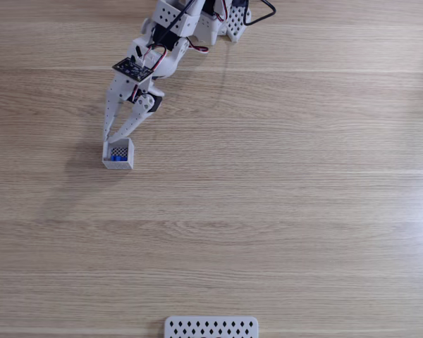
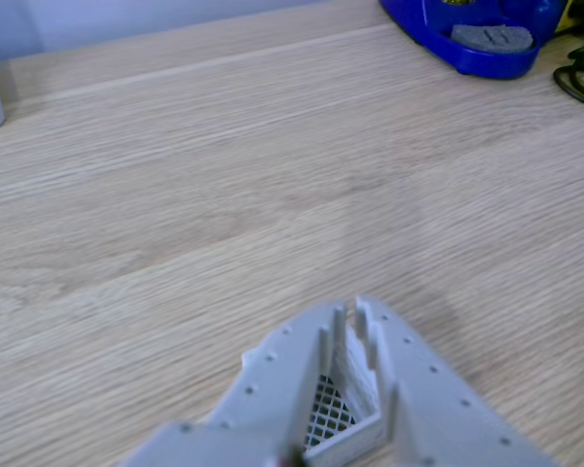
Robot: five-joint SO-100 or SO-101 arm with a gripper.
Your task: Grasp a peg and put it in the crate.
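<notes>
**Blue peg lying in the crate, pincer tips over it**

In the other view, nearest the lens, the two pale grey fingers (image 2: 273, 379) of the pincer (image 2: 348, 313) reach away from the camera and narrow to tips set close together with a slim gap between them. Between and under the fingers sits the crate (image 2: 355, 440), its white wall and dark mesh floor showing through the gap. Nothing is visible between the tips, so the pincer looks nearly closed and empty. Beyond lies bare wooden desk (image 2: 224, 175), and at the far right edge a blue object (image 2: 487, 39) with a grey pad on top, beside some dark cable (image 2: 579, 78).

In the fixed view from above, the arm (image 1: 169, 32) comes down from the top edge, and the pincer (image 1: 111, 141) points at the crate (image 1: 129, 156), its tips at the crate's top rim. The peg (image 1: 117, 158) lies inside the crate, near its lower wall. Well apart, at the bottom edge, a flat white perforated panel (image 1: 211, 327) rests on the desk (image 1: 303, 211).
</notes>
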